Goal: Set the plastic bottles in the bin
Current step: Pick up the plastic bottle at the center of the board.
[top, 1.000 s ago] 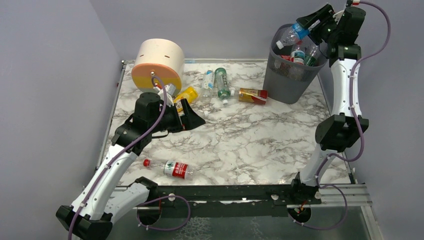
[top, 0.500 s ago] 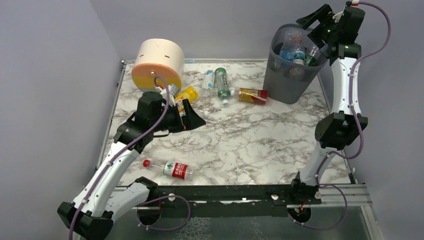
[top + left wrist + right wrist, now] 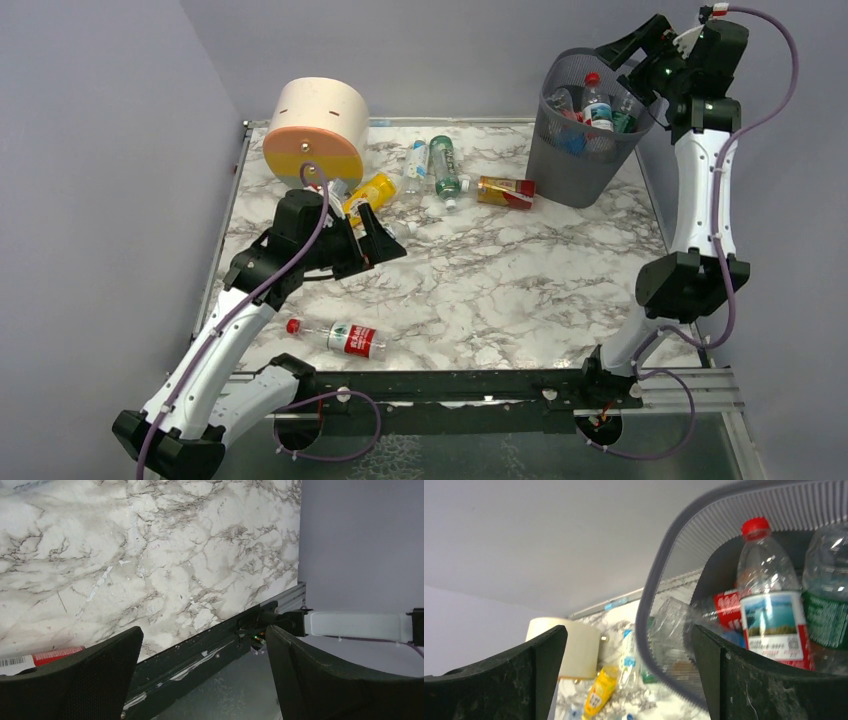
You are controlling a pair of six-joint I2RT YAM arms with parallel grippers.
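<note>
The bin (image 3: 570, 160) stands at the table's back right with several plastic bottles inside, among them a red-capped clear one (image 3: 594, 100). My right gripper (image 3: 632, 60) hangs open and empty just above the bin's right rim. In the right wrist view the bin rim (image 3: 659, 600) and the red-capped bottle (image 3: 769, 610) fill the right side. On the table lie a yellow bottle (image 3: 370, 190), a clear blue-labelled one (image 3: 415, 160), a green one (image 3: 443, 165), an orange one (image 3: 505, 190) and a red-labelled clear one (image 3: 340, 338). My left gripper (image 3: 370, 240) is open and empty, just in front of the yellow bottle.
A round beige, orange and yellow drawer unit (image 3: 315, 130) stands at the back left, close behind the left arm. The left wrist view shows the marble table (image 3: 150, 555), its black front rail (image 3: 200, 655) and a red label (image 3: 50, 655) at the lower left.
My right gripper opened and let go of the clear blue-labelled bottle, which dropped into the bin; that arm drew back to the right. My left gripper swung slightly towards the near side.
</note>
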